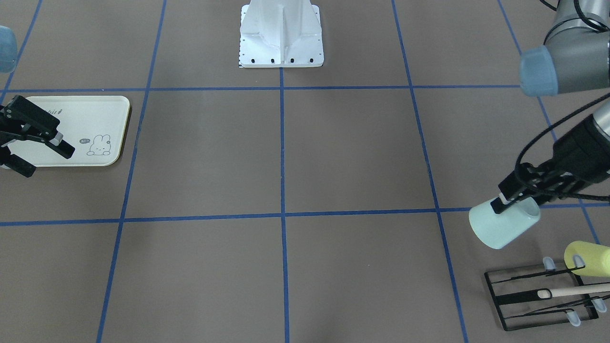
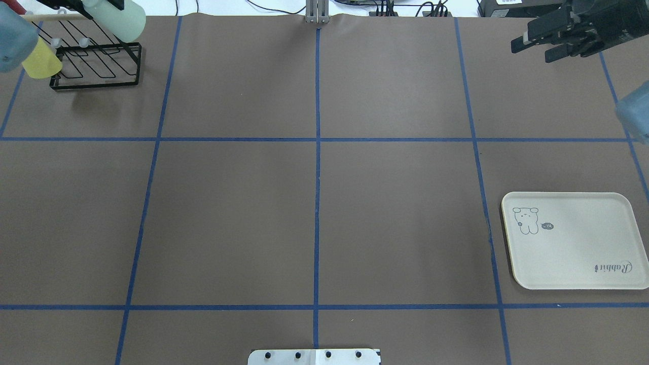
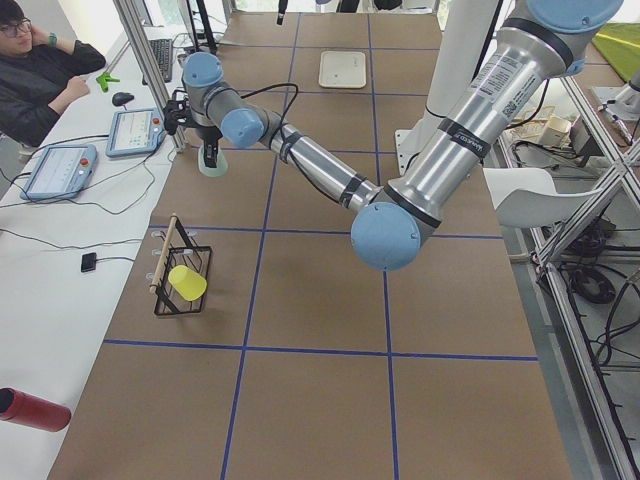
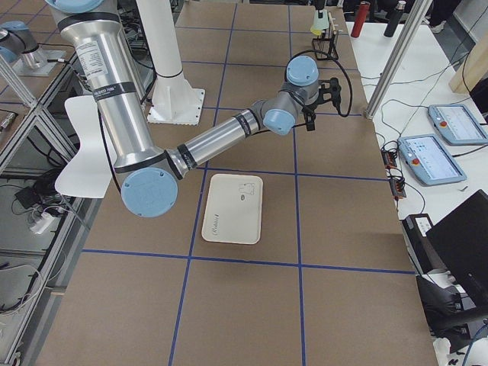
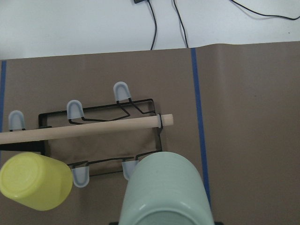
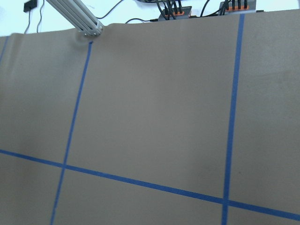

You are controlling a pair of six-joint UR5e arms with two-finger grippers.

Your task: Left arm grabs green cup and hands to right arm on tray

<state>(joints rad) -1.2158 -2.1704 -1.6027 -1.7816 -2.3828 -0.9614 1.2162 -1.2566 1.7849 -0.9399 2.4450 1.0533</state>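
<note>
The green cup hangs in the air, tilted, with my left gripper shut around its body, one finger on each outer side. It is just above and beside the black wire rack. The cup also shows in the overhead view and fills the bottom of the left wrist view. The cream tray lies flat on the table's other side, with nothing on it. My right gripper is open and empty, held high over that side.
A pale yellow cup hangs on the rack, which also carries a wooden rod. The robot's white base stands at the table's near middle. Blue tape lines cross the brown table. An operator sits at the side desk.
</note>
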